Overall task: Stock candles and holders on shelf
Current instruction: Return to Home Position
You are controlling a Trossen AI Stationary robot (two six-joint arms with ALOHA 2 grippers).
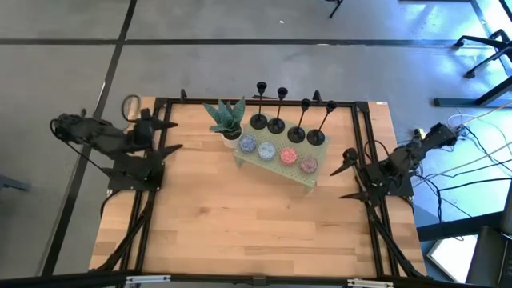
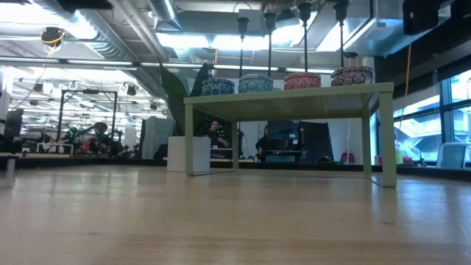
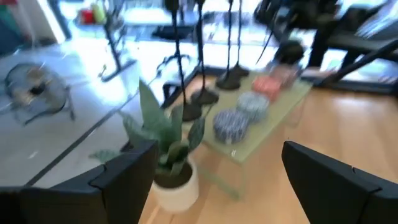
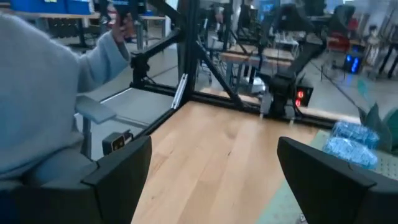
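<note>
Shelf stood at far middle of table, just beside potted plant. Four candles sat in row along shelf's near edge: two blue, two red. Four holders lined up behind them. Left gripper sat at table's left edge, fingers spread, empty. Right gripper at right edge, likewise released.

Your left arm sits folded at the left side, left gripper spread wide; your right arm mirrors it, right gripper equally wide.
</note>
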